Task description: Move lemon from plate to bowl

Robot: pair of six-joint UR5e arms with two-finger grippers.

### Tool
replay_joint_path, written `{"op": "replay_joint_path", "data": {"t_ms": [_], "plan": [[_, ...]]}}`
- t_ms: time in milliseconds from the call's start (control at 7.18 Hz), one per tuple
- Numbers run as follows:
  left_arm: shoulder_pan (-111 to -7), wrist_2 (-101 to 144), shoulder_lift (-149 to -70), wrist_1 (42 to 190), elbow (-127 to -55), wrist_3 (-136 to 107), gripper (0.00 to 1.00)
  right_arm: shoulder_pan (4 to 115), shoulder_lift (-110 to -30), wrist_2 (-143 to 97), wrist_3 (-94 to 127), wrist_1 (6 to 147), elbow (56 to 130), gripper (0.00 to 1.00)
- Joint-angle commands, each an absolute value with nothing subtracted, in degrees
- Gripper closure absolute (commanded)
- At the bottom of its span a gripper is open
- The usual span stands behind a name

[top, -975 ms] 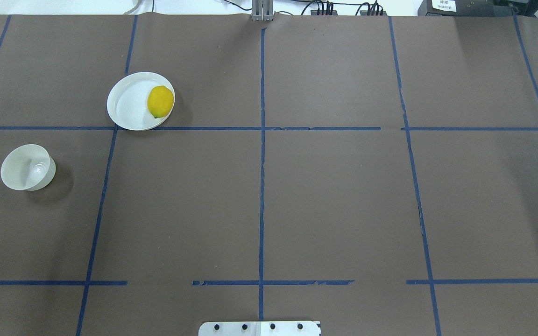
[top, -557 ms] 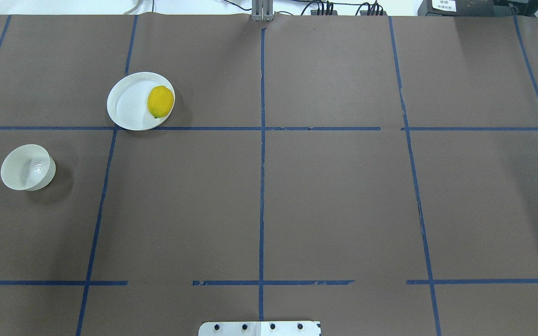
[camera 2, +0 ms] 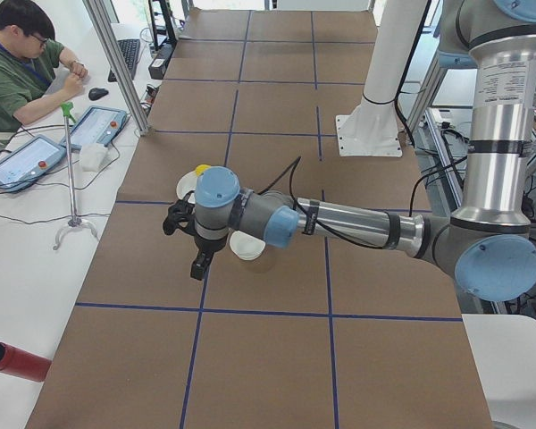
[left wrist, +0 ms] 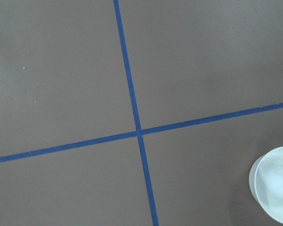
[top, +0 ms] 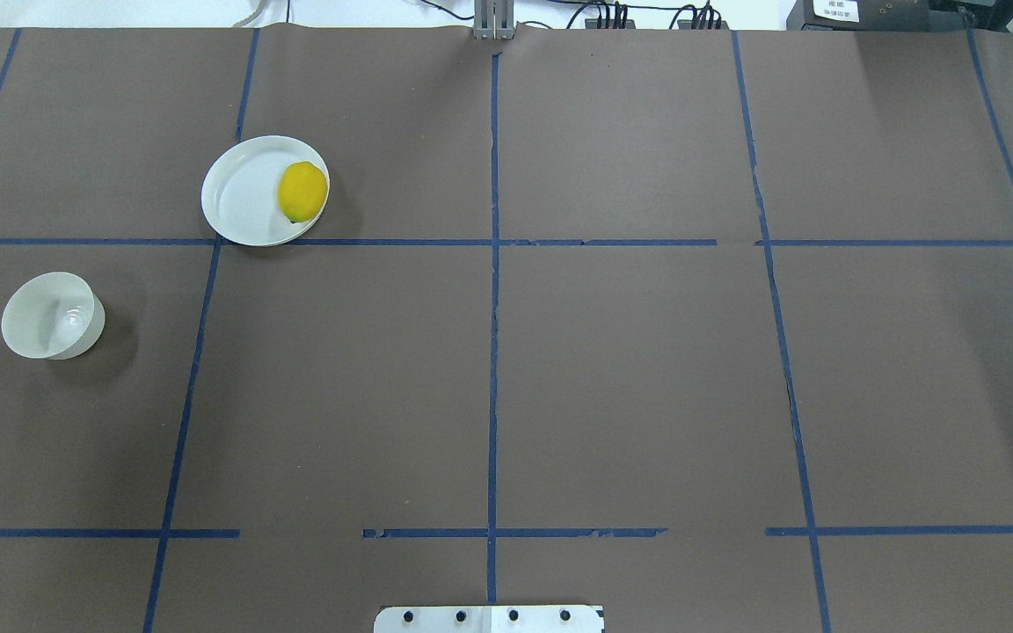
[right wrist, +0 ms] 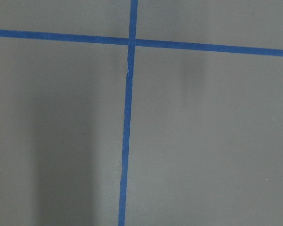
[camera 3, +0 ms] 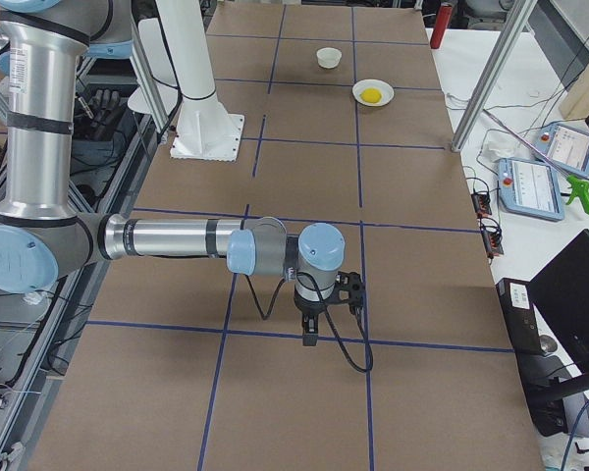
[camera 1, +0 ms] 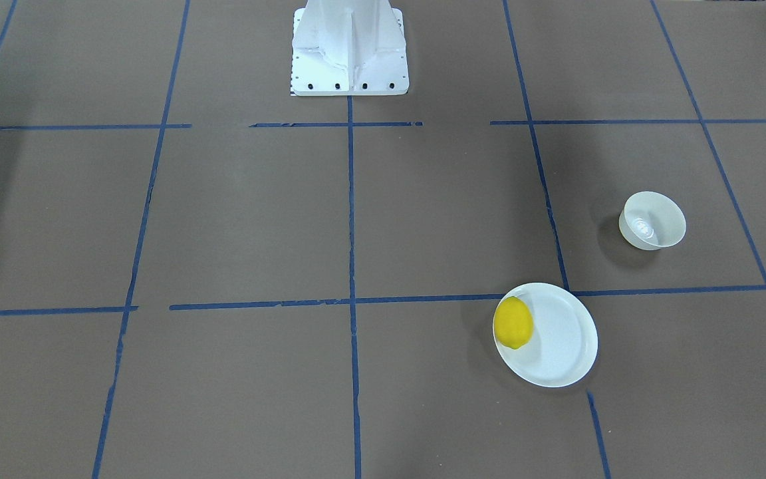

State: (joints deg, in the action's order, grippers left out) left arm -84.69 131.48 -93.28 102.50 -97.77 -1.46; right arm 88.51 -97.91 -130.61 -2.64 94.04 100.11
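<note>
The yellow lemon [top: 302, 192] lies on the right side of the flat white plate [top: 238, 198], at the table's far left. It also shows in the front view [camera 1: 513, 322] on the plate [camera 1: 562, 339]. The small cream bowl [top: 51, 315] stands empty, nearer and further left; a part of it [left wrist: 276, 188] shows in the left wrist view. My left gripper [camera 2: 199, 266] hangs above the table near the bowl [camera 2: 247, 246]. My right gripper [camera 3: 309, 334] hangs over the table's other end. Both show only in side views, and both are open.
Brown paper with blue tape lines [top: 493, 308] covers the table. The robot's white base [camera 1: 350, 46] stands at the middle of the near edge. An operator [camera 2: 18, 63] sits at a side desk with tablets [camera 2: 27, 161].
</note>
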Motion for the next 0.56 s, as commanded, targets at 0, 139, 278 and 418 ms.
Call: {"op": "replay_joint_path", "data": {"t_ms": [0, 139, 278, 418], "plan": [[-79.0, 129.6, -102.8, 97.3, -97.6, -8.8, 0.00, 88.5, -97.9, -130.6, -2.6, 94.0, 100.1, 0.00], [-71.9, 129.5, -108.1, 95.6, -96.8, -18.5, 0.00, 88.5, -97.9, -130.6, -2.6, 94.0, 100.1, 0.00], [-68.2, 129.5, -111.4, 95.8, -96.0, -27.3, 0.00, 88.5, -97.9, -130.6, -2.6, 94.0, 100.1, 0.00], [-64.0, 129.6, -115.8, 96.0, -93.7, -37.0, 0.00, 88.5, -97.9, -130.6, -2.6, 94.0, 100.1, 0.00]]}}
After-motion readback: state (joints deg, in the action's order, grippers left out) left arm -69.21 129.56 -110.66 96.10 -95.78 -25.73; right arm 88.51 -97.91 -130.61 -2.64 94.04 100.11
